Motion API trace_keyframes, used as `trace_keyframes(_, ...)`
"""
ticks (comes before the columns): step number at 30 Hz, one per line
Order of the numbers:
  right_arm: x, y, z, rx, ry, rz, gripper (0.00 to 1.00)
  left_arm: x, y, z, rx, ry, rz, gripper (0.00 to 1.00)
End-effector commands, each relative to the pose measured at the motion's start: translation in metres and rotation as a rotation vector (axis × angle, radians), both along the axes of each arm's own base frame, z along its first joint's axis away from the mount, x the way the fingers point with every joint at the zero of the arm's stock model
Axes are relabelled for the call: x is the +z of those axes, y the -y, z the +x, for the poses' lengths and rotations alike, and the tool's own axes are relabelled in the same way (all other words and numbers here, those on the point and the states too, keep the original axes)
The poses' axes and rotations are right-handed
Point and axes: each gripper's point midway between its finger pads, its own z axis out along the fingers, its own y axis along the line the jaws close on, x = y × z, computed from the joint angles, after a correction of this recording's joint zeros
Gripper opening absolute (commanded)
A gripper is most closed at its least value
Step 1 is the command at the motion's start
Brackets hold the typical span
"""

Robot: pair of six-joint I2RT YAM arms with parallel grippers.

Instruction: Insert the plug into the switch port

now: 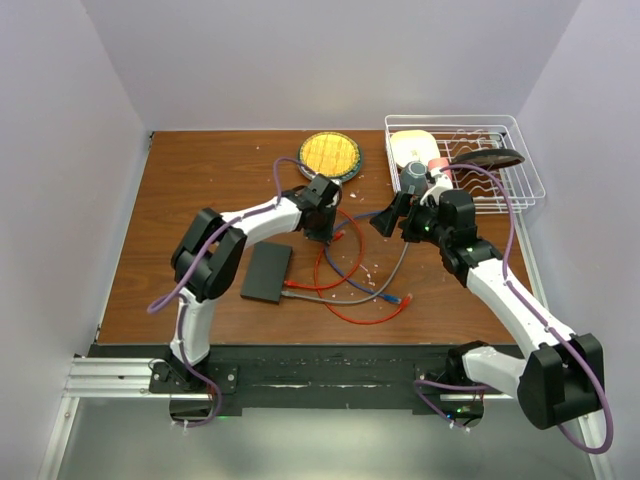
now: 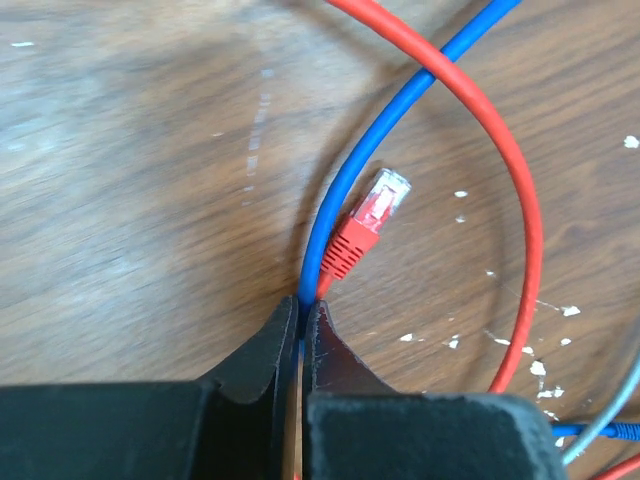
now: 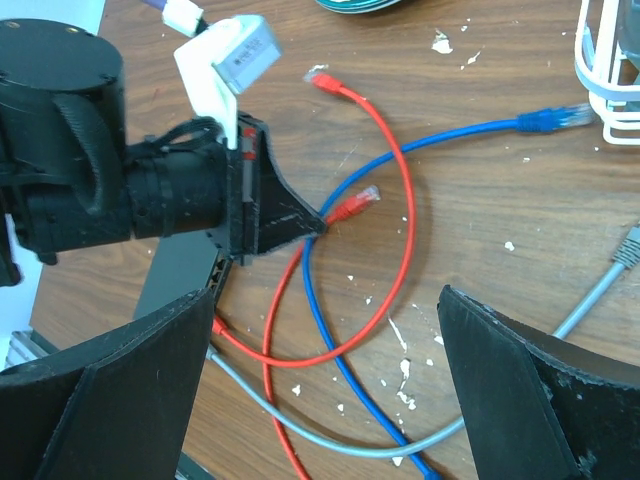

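The switch (image 1: 267, 273) lies flat on the table, a dark box with sockets on its right edge; it also shows in the right wrist view (image 3: 175, 268). A red cable and a grey cable run into that edge. A loose red plug (image 2: 372, 218) with a clear tip lies just ahead of my left gripper (image 2: 302, 305). That gripper is shut, with the blue cable (image 2: 345, 190) and the red cable behind the plug pinched between its fingers. My right gripper (image 3: 325, 400) hangs open above the cable loops, holding nothing.
A yellow round dish (image 1: 330, 153) sits at the back. A white wire rack (image 1: 465, 160) with dishes stands at the back right. Other loose plugs lie about: red (image 3: 318, 75), blue (image 3: 550, 118), grey (image 3: 628, 245). White crumbs dot the wood.
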Motion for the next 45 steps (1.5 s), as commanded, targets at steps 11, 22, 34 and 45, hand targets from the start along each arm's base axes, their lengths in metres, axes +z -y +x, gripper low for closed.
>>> trace_keyframes(11,0.018,-0.001,-0.002,0.021,0.050,0.014,0.98,0.158,-0.095,0.031,0.272,0.346,0.005,0.00)
trace_keyframes(22,0.045,-0.001,-0.003,0.039,0.099,0.014,0.98,0.345,-0.139,0.018,0.328,0.771,-0.210,0.00)
trace_keyframes(34,0.165,-0.037,-0.028,0.249,0.382,0.270,0.99,0.283,-0.097,0.009,0.215,0.655,-0.346,0.00)
trace_keyframes(45,0.115,-0.063,0.000,0.281,0.205,0.460,0.98,0.200,-0.089,-0.009,0.276,0.548,-0.370,0.00)
